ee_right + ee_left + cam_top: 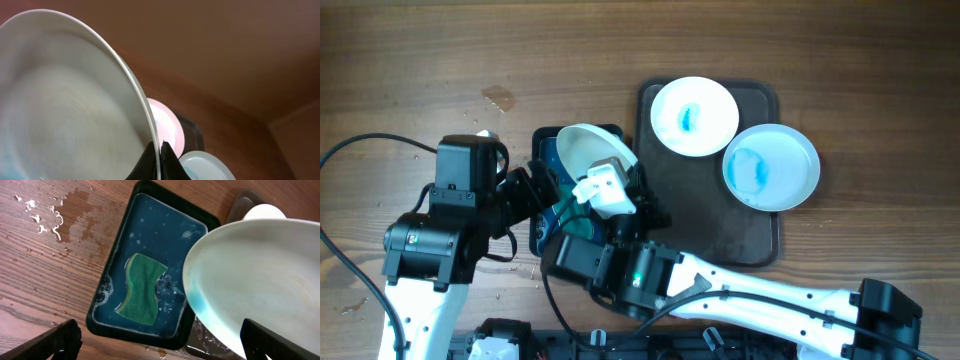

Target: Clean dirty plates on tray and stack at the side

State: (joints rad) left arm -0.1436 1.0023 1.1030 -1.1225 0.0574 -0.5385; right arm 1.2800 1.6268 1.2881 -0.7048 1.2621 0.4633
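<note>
Right tool [161,159] clenching rim of round white shallow plate [592,152], holding it tilted over blue water-filled rectangular basin [150,235], frame centre. Left tool [160,332] hanging released; green sponge [142,287] floating ungrasped. Right of centre, dark brown rectangular tray [760,240] carrying blue-smeared upper plate [694,116] and blue-smeared lower plate [771,166], latter overhanging right rim. Nothing stacked yet; wooden bench [420,60] upper left likely offering room.

Even, soft light overhead; the right wrist view is dim and reddish, its near plate [65,100] blurred.
</note>
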